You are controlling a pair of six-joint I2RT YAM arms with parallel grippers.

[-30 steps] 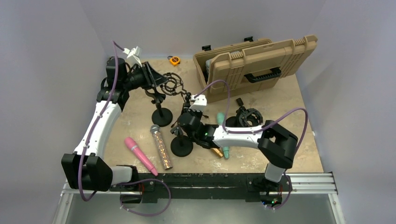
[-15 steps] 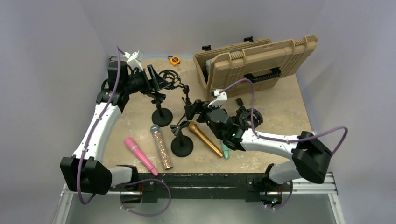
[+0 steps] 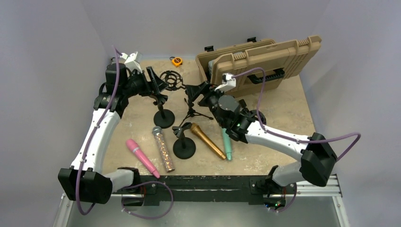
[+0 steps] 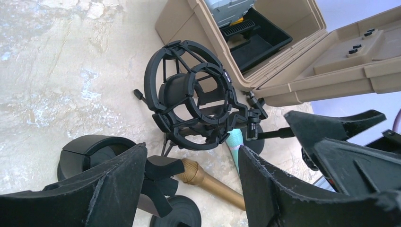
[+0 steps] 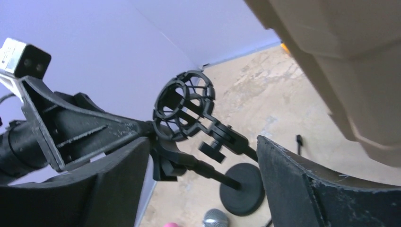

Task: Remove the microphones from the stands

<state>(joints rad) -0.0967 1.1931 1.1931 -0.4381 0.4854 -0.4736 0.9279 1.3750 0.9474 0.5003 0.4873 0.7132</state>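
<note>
The gold microphone (image 3: 208, 141) lies flat on the table, its head beside the empty clip of the short round-base stand (image 3: 184, 147); in the left wrist view the gold microphone (image 4: 208, 182) shows between my fingers, far below them. My left gripper (image 3: 158, 81) is open and holds nothing, just left of the empty black shock mount (image 3: 171, 79). From the right, my right gripper (image 3: 197, 93) also faces that mount, open and empty. The shock mount (image 4: 194, 99) hangs ahead of my left gripper (image 4: 191, 184). Past my right gripper (image 5: 203, 184) I see the same shock mount (image 5: 184, 106).
A teal microphone (image 3: 227, 144), a glitter microphone (image 3: 163, 148) and a pink microphone (image 3: 142, 157) lie on the table. A second round stand base (image 3: 164, 118) and a small tripod (image 3: 194, 111) stand mid-table. An open tan case (image 3: 257, 66) fills the back right, with an orange tape measure (image 3: 176, 60) to its left.
My right gripper opened, left the gold microphone lying on the table and swung back toward the shock mount. My left gripper opened and drew slightly left.
</note>
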